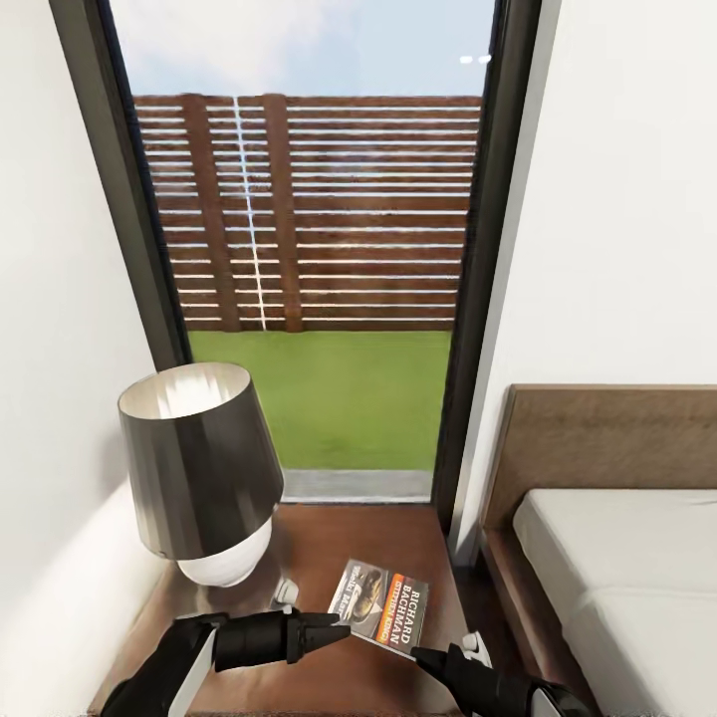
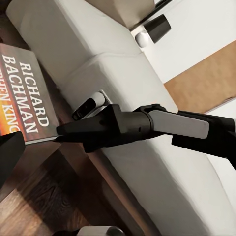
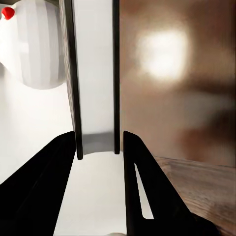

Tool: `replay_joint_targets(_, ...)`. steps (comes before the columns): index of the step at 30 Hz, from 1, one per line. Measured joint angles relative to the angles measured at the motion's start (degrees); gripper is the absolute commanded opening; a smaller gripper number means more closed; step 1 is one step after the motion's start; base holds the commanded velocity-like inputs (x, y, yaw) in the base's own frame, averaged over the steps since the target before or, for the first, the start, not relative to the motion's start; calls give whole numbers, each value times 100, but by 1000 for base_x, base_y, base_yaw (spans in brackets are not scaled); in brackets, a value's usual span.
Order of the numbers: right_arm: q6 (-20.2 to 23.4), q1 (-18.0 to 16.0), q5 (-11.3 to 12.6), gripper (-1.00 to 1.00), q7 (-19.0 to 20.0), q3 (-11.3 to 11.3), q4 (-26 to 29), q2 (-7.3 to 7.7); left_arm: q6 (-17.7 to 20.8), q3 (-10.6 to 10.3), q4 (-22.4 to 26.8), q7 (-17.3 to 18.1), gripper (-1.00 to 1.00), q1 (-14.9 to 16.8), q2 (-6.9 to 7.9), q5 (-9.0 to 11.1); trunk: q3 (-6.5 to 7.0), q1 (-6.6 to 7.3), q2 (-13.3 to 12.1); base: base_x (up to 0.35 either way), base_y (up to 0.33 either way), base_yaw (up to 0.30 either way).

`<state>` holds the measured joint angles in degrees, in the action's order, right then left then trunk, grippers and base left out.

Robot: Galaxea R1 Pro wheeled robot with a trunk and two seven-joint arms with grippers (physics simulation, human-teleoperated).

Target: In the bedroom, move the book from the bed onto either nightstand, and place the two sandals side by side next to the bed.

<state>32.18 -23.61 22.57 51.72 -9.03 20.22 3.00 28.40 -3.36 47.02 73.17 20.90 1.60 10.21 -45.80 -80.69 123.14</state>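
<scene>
The book [image 1: 383, 600], dark with an orange band and white lettering, is low over the front right of the nightstand [image 1: 319, 538]. I cannot tell whether it touches the wood. My right gripper [image 1: 423, 654] is shut on its near right corner. In the right wrist view its two fingers straddle the book's edge [image 3: 96, 73]. The left wrist view shows the right gripper [image 2: 61, 130] at the book [image 2: 24, 93]. My left gripper [image 1: 344, 627] is open, with its tip at the book's near left corner. The bed [image 1: 627, 558] lies to the right. The sandals are out of view.
A table lamp [image 1: 204, 478] with a dark shade and a white base stands on the left of the nightstand. Behind it is a tall dark-framed window [image 1: 319, 249]. A white wall closes the left side. The brown headboard [image 1: 607, 438] rises on the right.
</scene>
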Motion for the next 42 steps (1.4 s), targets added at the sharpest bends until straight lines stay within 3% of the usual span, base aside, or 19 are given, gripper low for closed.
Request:
replay_joint_targets(30,-1,0,1,-100,-4,6,0,-9,0,0,-3,0,100,1,3,0,-539,-659,1203,0,0,0)
replay_joint_targets(42,5,-1,10,-100,-4,7,1,-9,0,0,-7,0,100,-1,8,0,-539,-660,1205,0,0,0)
